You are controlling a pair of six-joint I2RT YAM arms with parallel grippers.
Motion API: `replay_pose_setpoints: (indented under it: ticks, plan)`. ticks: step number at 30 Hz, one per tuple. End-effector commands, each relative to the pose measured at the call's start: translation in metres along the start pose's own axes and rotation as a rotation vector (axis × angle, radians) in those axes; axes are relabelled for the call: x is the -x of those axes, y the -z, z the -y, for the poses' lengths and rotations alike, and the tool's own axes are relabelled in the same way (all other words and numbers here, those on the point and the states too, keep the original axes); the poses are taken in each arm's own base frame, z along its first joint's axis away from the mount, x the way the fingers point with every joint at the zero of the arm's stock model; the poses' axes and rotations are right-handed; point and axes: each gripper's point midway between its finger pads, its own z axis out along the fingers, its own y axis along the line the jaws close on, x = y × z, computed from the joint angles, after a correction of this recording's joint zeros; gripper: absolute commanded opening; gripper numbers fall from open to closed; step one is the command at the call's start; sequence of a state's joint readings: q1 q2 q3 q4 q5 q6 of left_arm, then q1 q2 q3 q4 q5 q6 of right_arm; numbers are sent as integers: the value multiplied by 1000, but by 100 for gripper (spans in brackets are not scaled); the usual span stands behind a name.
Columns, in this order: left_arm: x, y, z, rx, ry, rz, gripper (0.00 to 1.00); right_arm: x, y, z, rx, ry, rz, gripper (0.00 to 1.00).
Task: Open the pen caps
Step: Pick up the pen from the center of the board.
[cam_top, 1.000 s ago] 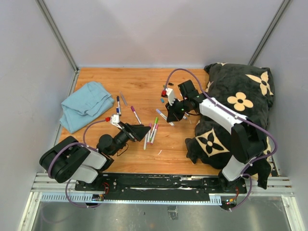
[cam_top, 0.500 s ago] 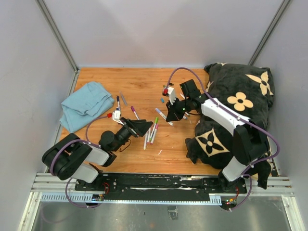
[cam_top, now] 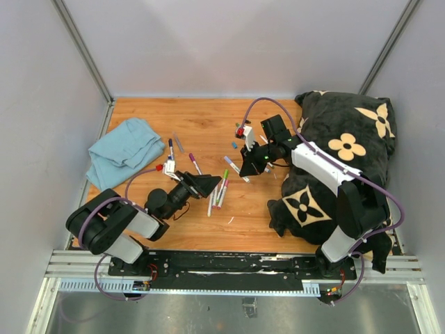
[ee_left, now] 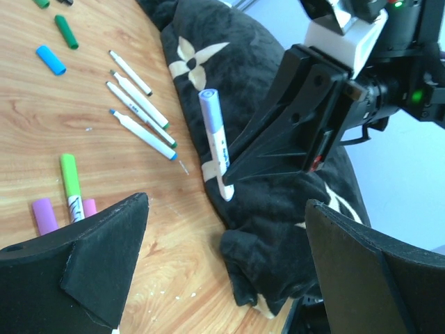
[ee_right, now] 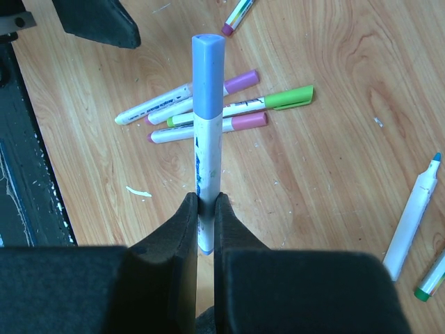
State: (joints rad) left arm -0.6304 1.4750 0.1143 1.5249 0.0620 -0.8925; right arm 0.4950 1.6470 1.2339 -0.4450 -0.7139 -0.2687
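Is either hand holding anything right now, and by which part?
The right hand is shut on a white marker by its lower barrel, at the end opposite its blue cap. The left hand is open and holds nothing.

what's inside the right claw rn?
Right claw is shut on a white marker, blue cap on and pointing away from the claw. The barrel's stretch between the fingers is covered; only its tail end peeks out behind them.

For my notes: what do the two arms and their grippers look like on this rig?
The left arm and right arm have black joints and white link covers, each trailed by a looping purple cable. The left gripper and right gripper are black with broad, wedge-shaped fingers. A white block sits at each wrist.
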Motion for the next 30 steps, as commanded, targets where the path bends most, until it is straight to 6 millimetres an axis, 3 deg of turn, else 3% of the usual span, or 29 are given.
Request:
replay_pose_setpoints:
  ticks: [1,18,30]
  plan:
    - [17,-2,21,-95,10,76,98,7,9,-6,16,4,37,1]
    - [20,-51,11,-79,70,105,94,8,8,-14,68,-6,49,1]
    - [26,-50,18,-98,67,120,93,6,5,-16,85,-5,45,1]
